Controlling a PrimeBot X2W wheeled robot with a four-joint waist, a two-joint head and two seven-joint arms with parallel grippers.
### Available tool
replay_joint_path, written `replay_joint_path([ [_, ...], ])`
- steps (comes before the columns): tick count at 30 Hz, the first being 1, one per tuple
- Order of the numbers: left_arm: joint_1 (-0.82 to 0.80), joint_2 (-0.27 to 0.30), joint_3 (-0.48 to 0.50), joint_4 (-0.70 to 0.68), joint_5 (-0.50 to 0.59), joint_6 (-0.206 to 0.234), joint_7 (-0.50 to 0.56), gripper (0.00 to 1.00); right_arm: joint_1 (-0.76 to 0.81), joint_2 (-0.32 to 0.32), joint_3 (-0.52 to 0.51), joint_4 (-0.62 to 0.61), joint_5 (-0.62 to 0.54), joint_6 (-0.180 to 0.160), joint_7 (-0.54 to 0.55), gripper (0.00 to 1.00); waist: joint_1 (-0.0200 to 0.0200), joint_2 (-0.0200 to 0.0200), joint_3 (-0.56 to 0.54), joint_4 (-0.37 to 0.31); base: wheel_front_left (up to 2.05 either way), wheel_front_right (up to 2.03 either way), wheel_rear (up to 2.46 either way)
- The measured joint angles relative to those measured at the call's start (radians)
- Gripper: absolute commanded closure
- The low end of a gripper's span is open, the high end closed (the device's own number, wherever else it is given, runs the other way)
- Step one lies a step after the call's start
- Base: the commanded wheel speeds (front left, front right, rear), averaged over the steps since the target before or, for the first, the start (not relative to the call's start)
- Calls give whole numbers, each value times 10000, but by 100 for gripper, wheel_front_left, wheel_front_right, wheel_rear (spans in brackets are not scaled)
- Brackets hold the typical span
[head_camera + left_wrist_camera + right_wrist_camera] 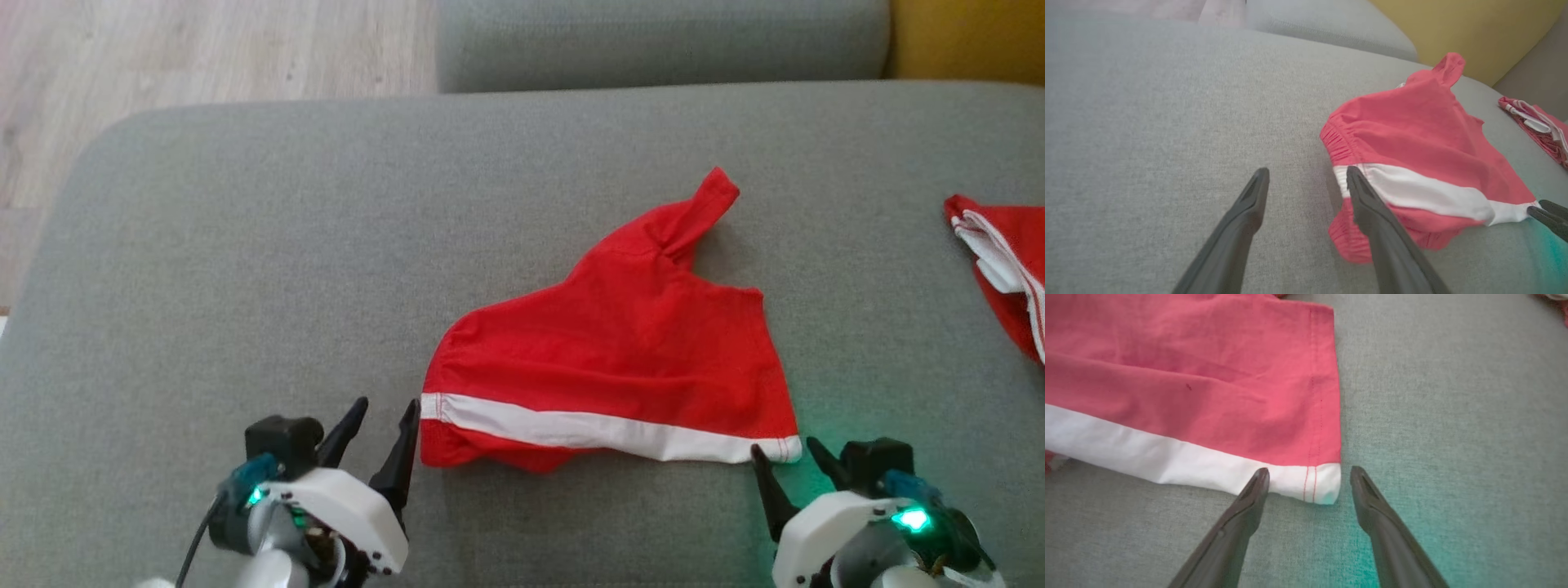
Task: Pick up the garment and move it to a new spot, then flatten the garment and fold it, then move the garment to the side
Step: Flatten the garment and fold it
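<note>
Grey sofa cushion [245, 245] is taking up most of the scene. Pale wooden floor [204, 49] is showing beyond its far left corner, a second grey cushion [653, 41] is sitting behind it, and a yellow surface [963, 37] is peeking in at the far right.

Two red garments are lying on the cushion. The task's garment [620, 351] is spread out near the middle, close to the robot. One white band [604, 429] is running along its near edge and one twisted tail [702, 208] is pointing away. A fold of red is tucking under the band's left end, so that part's shape is hard to read. The other red garment [1004, 269], with white trim, is lying well apart at the right and is being cut off by the frame edge.

Two grippers are hovering at the band's two ends, both with jaws spread and holding nothing. The left gripper [387, 402] is hovering just beside the left end. The right gripper [784, 445] is straddling the right corner. Whether any fingertip is actually touching cloth, I cannot tell.

The left wrist view is bringing out the gathered elastic waist [1337, 143], which is looking smooth from the head. The right wrist view is picking up two rows of stitching [1312, 416] along the hem and a green glow [1412, 539] falling on the cushion.
</note>
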Motion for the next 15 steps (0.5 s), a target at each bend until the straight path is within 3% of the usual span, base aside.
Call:
replay_joint_path([
  [15, -330, 113, -282, 4, -938, -188, 1298, 0, -322, -15, 242, 96, -86, 0, 424, 0, 0, 0, 649, -124, 0, 0, 0],
])
